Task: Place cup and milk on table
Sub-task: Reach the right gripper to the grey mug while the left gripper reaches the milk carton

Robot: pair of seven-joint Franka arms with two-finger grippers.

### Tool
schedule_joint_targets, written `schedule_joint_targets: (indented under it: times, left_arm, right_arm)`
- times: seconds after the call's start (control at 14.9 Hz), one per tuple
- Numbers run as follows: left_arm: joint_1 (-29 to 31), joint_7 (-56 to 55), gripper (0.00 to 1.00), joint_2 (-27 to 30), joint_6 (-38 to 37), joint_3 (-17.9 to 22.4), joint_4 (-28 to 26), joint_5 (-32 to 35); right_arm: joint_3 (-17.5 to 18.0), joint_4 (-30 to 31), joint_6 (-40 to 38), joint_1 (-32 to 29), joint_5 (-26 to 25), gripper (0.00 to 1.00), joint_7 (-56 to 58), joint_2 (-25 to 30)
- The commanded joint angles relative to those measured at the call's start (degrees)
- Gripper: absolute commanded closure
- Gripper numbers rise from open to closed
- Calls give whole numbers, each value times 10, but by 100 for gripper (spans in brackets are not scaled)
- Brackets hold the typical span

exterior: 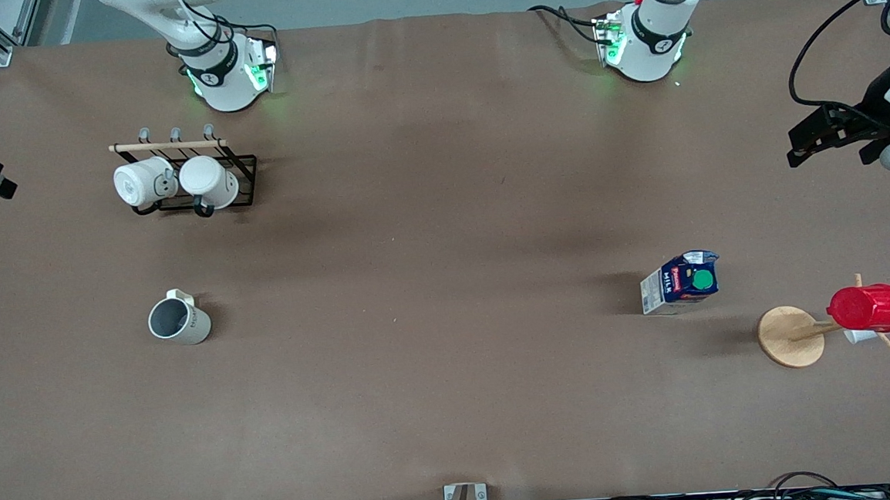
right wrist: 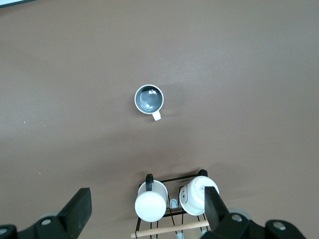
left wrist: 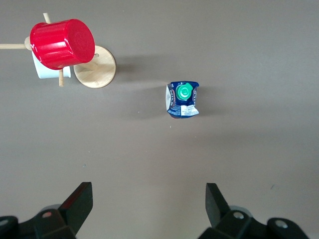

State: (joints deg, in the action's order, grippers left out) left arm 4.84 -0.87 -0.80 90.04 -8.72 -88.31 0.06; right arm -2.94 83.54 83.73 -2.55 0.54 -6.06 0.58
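The cup (exterior: 179, 322), beige-white with a grey inside, stands upright on the brown table (exterior: 444, 242) toward the right arm's end; it also shows in the right wrist view (right wrist: 149, 99). The milk (exterior: 680, 282), a blue and white carton with a green cap, stands on the table toward the left arm's end; it also shows in the left wrist view (left wrist: 183, 99). My left gripper (left wrist: 148, 199) is open and empty, high above the table at the left arm's end (exterior: 802, 145). My right gripper (right wrist: 147, 206) is open and empty, high over the mug rack.
A black wire rack (exterior: 243, 163) with two white mugs (exterior: 143, 182) (exterior: 209, 181) stands near the right arm's base. A round wooden disc (exterior: 789, 335) with a peg stand carries a red ribbed cup (exterior: 870, 307) beside the milk, nearer the front camera.
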Motion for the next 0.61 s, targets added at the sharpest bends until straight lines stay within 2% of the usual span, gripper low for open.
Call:
schedule_joint_targets:
  times: [0.0,0.2,0.34,0.54]
  left_arm:
    - [-2,10,0,-2,-5,0,8,-10]
    - [-4,6,0,-15,-1,0,14,0]
    - [-6,6,0,-46,4,-7,34,2]
    - [-11,3,0,-78,45,-16,24,2]
  right_arm:
    - [2,3,-2,-5,2,0,7,3]
    - [2,4,-3,-5,2,0,7,3]
    - [1,3,-6,-5,2,0,7,3]
    - [1,20,0,-4,2,0,63,-13]
